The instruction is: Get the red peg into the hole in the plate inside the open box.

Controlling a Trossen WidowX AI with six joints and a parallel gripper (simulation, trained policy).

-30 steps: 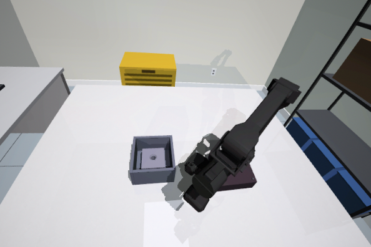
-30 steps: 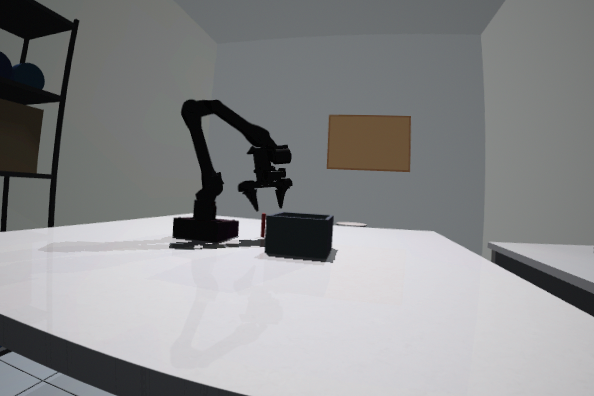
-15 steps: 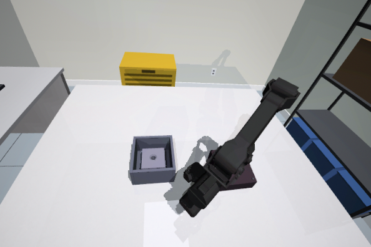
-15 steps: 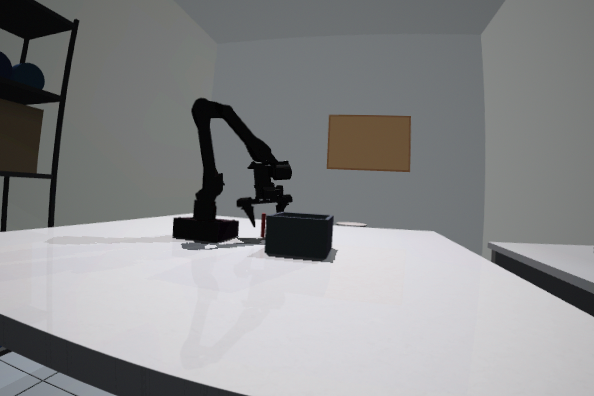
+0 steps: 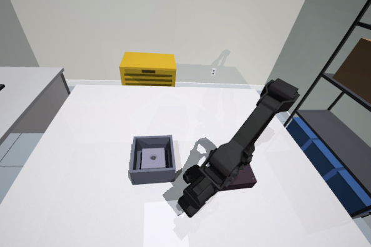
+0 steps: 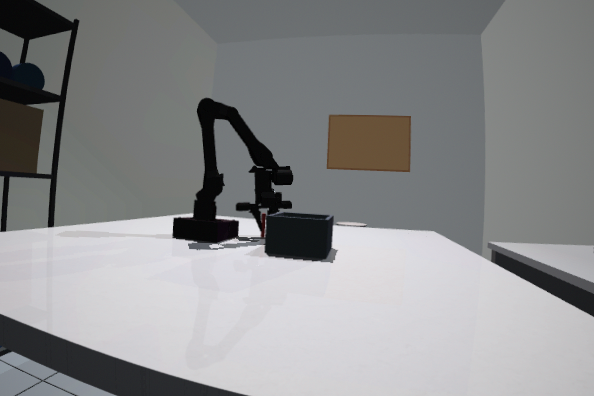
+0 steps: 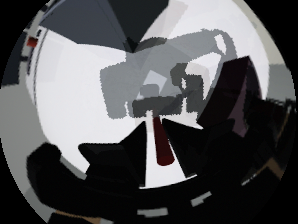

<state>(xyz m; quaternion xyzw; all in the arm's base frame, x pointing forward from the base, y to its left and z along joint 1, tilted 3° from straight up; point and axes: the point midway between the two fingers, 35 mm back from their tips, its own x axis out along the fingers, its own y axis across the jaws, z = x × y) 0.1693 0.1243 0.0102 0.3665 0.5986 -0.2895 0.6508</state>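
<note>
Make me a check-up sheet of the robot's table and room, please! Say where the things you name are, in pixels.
Surface: white table (image 5: 93, 187) (image 6: 350, 325) (image 7: 65, 100).
Job's things: red peg (image 6: 263, 225) (image 7: 162, 145) upright, outside the open box (image 5: 152, 177) (image 6: 299, 236) (image 7: 87, 22); plate (image 5: 159, 163) inside the box, its hole unfilled.
Clutter: pale, flat, round thing (image 6: 351, 224) beyond the box, too unclear to name.
Gripper (image 6: 265, 231) (image 7: 153, 122): pointing down, fingers on both sides of the peg; whether they grip it, can't tell.
Cables: nothing seen.
Surroundings: yellow cabinet (image 5: 148, 60), black shelf (image 5: 338, 47) (image 6: 56, 150), brown board (image 6: 369, 143) on the wall.
</note>
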